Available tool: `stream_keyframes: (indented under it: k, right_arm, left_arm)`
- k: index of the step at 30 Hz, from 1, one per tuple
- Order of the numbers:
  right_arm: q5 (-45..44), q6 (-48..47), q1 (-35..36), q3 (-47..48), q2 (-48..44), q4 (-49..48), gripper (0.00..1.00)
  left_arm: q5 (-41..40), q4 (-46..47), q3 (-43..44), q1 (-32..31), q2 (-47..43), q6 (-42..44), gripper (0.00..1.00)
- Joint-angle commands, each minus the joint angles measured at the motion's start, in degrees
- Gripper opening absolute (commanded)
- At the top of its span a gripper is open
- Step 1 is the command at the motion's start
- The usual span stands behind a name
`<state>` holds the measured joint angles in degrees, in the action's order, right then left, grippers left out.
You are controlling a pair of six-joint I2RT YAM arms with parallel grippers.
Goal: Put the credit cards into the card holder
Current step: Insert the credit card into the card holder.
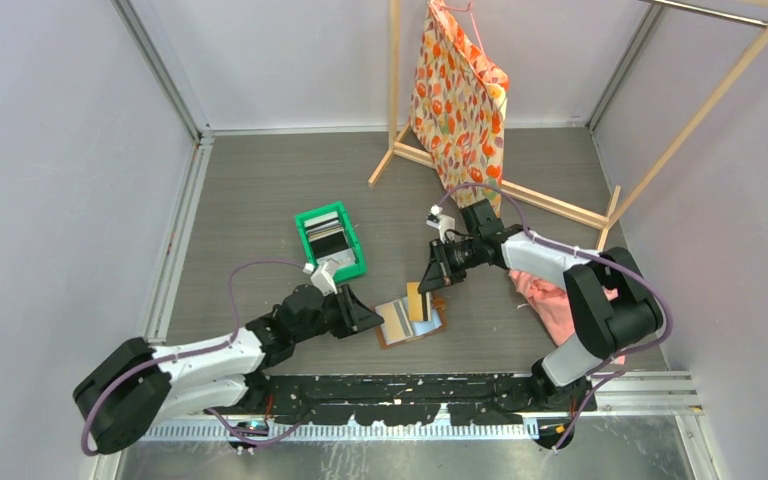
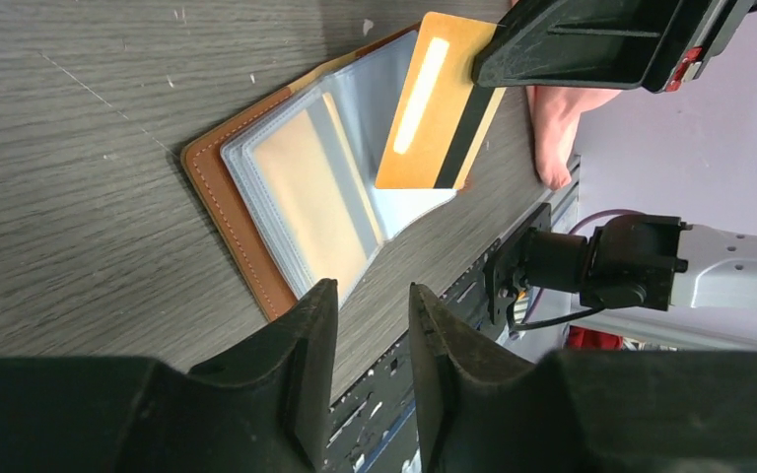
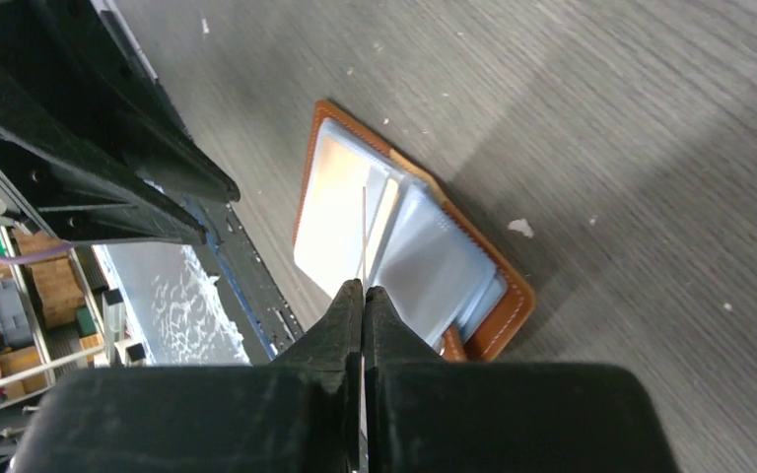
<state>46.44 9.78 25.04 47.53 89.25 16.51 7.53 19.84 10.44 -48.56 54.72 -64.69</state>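
The brown leather card holder point(image 1: 400, 322) lies open on the table, its clear sleeves facing up point(image 2: 296, 187). My right gripper point(image 1: 430, 282) is shut on a gold credit card point(image 2: 432, 108) with a black stripe, holding it tilted just over the holder's far pages. In the right wrist view that card point(image 3: 364, 232) shows edge-on, running out from the gripper point(image 3: 364, 288) toward the holder point(image 3: 424, 266). My left gripper point(image 2: 373, 294) is open with nothing between its fingers, just off the holder's left edge point(image 1: 368, 318). More credit cards stand in a green bin point(image 1: 330, 240).
The green bin sits behind the left gripper. A wooden rack point(image 1: 520, 195) with a floral cloth point(image 1: 460, 90) stands at the back. A pink cloth point(image 1: 552, 300) lies under the right arm. The black mounting rail point(image 1: 410, 390) runs along the near edge.
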Motion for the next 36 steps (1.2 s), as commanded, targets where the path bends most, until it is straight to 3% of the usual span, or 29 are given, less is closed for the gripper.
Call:
stream_keyframes:
  k: [1,6,16,21,36]
  right_arm:
    - [-1.4,1.1,0.0,0.7,2.2,-2.3,0.01]
    - [-0.6,1.3,0.0,1.1,3.6,-2.1,0.01]
    - [0.6,0.7,-1.1,2.3,2.6,-0.7,0.01]
    - [2.6,0.8,-2.9,1.1,-0.6,-1.4,0.01]
    - [3.5,2.1,-1.1,2.0,5.0,-2.1,0.01]
  left_arm:
    - [-0.1,9.6,0.9,-1.1,5.7,-0.7,0.33]
    - [0.7,13.5,2.3,-1.8,12.1,-0.3,0.23]
    - [-0.5,14.9,3.2,-2.7,19.1,-0.3,0.19]
    - [-3.4,10.3,2.5,-2.7,18.6,-1.4,0.16]
    - [-5.2,6.0,2.0,-2.7,15.6,-1.4,0.14]
